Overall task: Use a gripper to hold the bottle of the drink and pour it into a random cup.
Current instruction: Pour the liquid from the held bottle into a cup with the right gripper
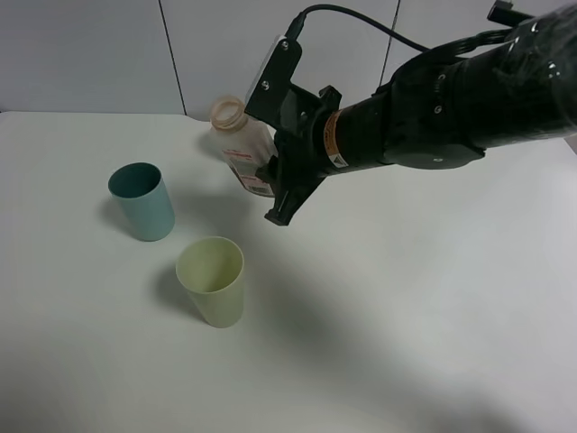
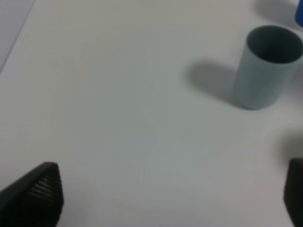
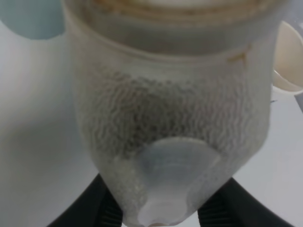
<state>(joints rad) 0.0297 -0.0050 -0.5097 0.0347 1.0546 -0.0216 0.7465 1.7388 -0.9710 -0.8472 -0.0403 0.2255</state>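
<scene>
My right gripper (image 1: 275, 171) is shut on the bottle (image 1: 242, 142) and holds it above the table, tilted with its open neck up and to the left. The bottle is translucent with a white-and-red label and no cap. In the right wrist view the bottle (image 3: 170, 118) fills the frame between the black fingers (image 3: 97, 208). The pale yellow-green cup (image 1: 212, 280) stands upright below and left of the bottle; the rim of another, cream-white cup shows in the right wrist view (image 3: 289, 56). My left gripper (image 2: 165, 208) is open and empty over bare table.
A teal cup (image 1: 141, 200) stands upright left of the bottle, behind the yellow-green cup; it also shows in the left wrist view (image 2: 267, 66). A blue edge (image 2: 299, 12) shows at that view's corner. The white table (image 1: 406, 316) ends at a grey wall behind.
</scene>
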